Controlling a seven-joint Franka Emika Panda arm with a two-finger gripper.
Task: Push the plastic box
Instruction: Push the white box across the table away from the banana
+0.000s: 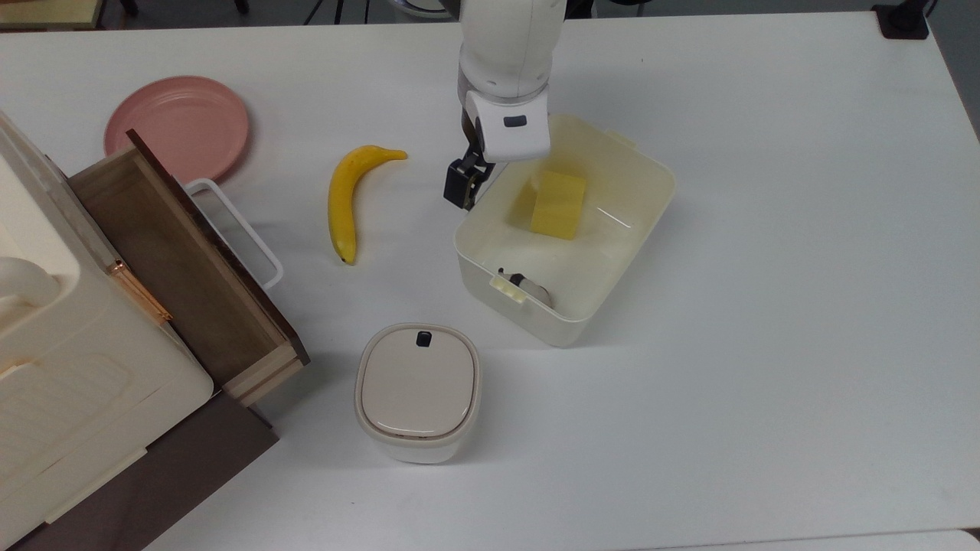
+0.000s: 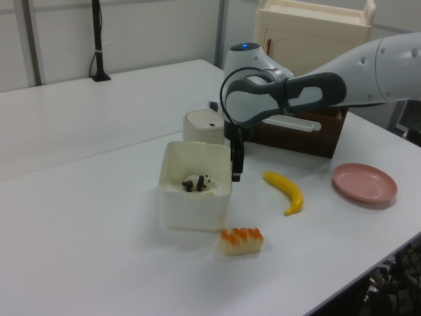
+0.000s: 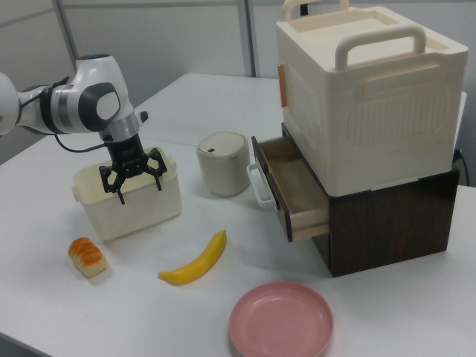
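The plastic box [image 1: 555, 325] is a cream-white open tub near the table's middle, set at a slant. Inside it lie a yellow block [image 1: 557, 204] and a small black-and-white panda figure [image 1: 524, 287]. My gripper [image 1: 462, 187] points down at the box's long wall on the top view's left, touching its outer face near the far corner. In the right view the gripper [image 3: 140, 190] stands open, its fingers spread along the near wall of the box [image 3: 134, 212]. In the left view the gripper [image 2: 235, 168] hangs at the right edge of the box [image 2: 194, 210].
A banana [image 1: 346, 200] lies on the top view's left of the gripper, with a pink plate [image 1: 178, 126] beyond it. A beige-lidded container [image 1: 418, 390] stands in front of the box. The cabinet's open drawer [image 1: 176, 260] juts out. An orange-topped food piece [image 2: 241, 240] lies by the box.
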